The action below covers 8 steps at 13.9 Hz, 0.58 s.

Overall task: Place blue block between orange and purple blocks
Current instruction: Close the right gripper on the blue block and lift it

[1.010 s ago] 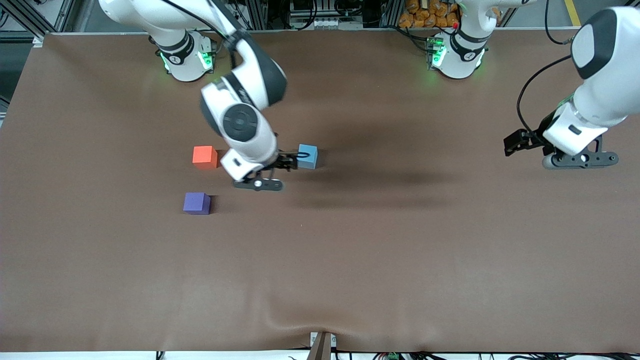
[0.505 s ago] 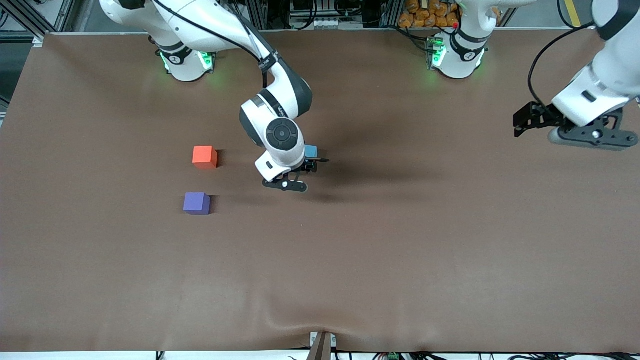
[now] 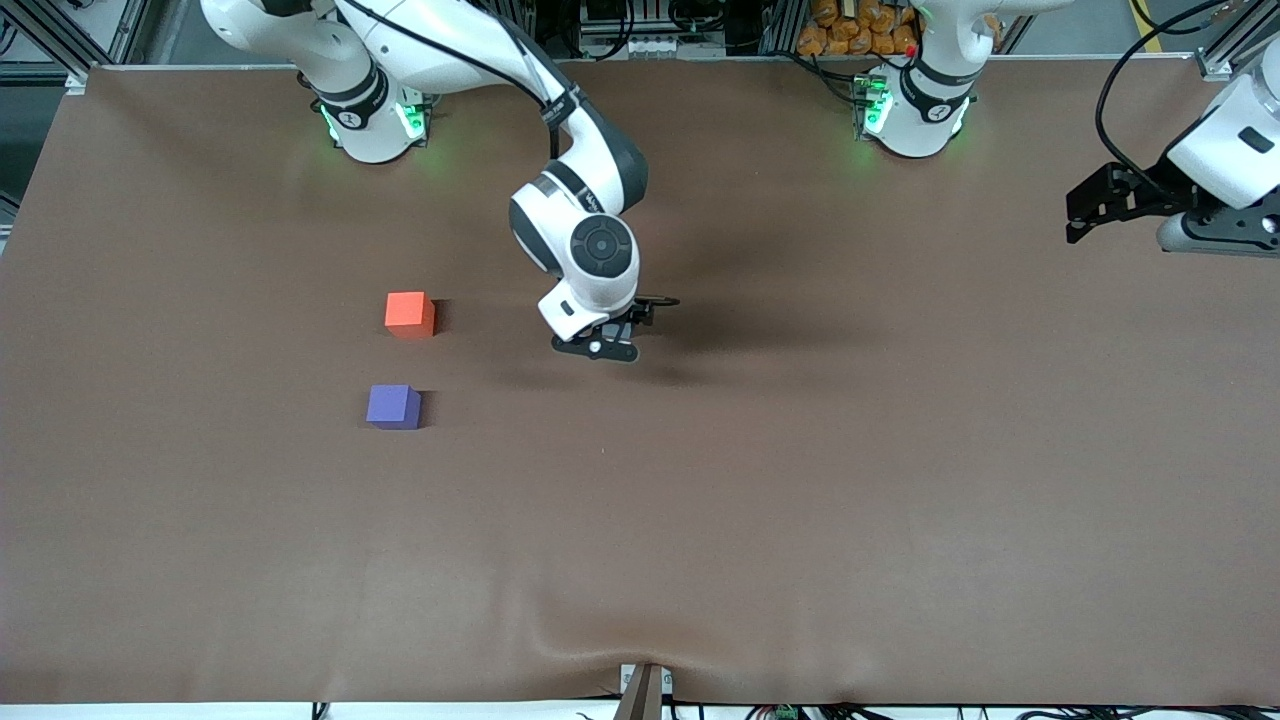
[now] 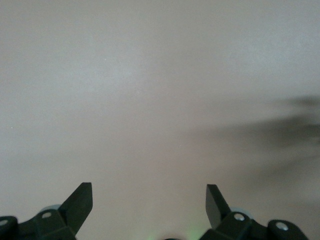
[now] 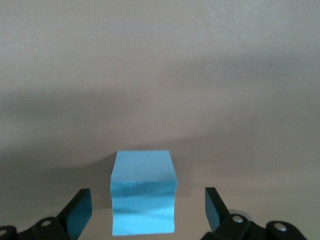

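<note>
The blue block (image 5: 143, 197) sits on the brown table between the open fingers of my right gripper (image 5: 146, 207), with a gap on each side. In the front view my right gripper (image 3: 625, 325) is low over that spot and its wrist hides the block. The orange block (image 3: 409, 313) lies toward the right arm's end of the table from it. The purple block (image 3: 393, 406) lies nearer to the front camera than the orange one, with a gap between them. My left gripper (image 3: 1085, 212) is open and empty, raised over the table's edge at the left arm's end; it also shows in the left wrist view (image 4: 149, 200).
The brown table cover (image 3: 800, 480) has a small wrinkle at its front edge (image 3: 600, 640). The arm bases (image 3: 372, 120) stand along the table's edge farthest from the front camera.
My right gripper has moved from beside the blue block to over it, and now hides it in the front view. My left arm has risen almost straight up.
</note>
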Available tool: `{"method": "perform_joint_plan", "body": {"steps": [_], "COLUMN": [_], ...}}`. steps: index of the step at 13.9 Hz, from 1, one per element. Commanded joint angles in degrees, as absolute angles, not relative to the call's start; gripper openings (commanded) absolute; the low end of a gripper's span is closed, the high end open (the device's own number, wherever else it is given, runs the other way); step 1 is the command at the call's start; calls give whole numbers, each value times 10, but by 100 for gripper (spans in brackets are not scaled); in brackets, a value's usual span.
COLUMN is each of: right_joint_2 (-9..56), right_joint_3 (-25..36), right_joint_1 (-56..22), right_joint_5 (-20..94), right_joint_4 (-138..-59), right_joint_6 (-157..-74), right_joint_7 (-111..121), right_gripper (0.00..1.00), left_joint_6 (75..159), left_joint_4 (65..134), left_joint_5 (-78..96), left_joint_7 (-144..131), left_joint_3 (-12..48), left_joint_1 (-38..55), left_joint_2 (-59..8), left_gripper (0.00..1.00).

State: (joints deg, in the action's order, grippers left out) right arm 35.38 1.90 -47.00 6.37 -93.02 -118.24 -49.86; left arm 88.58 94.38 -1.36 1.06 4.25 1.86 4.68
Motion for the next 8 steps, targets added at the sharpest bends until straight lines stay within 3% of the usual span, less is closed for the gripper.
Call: {"method": "perform_joint_plan", "body": {"steps": [1,7,8], "right_joint_2": [358,364,364], "right_joint_3": [26,26,26], "right_joint_1": [-492,-505,-509], "right_joint_5": [67,65,62], "right_joint_4": [-943,-960,-961], "right_joint_6": [-1186,-1214,-1215], "right_joint_7": [-515,-517,-516], "right_gripper": [100,97,78], "left_joint_6": [872,874,874], "left_joint_4": [933,903,903], "left_joint_5": [7,2,0], "left_joint_7": [4,4,2], "left_joint_3": [44,43,43], "left_joint_1": [15,19,17], "left_joint_2": [47,30,29], "left_gripper": [100,100,100]}}
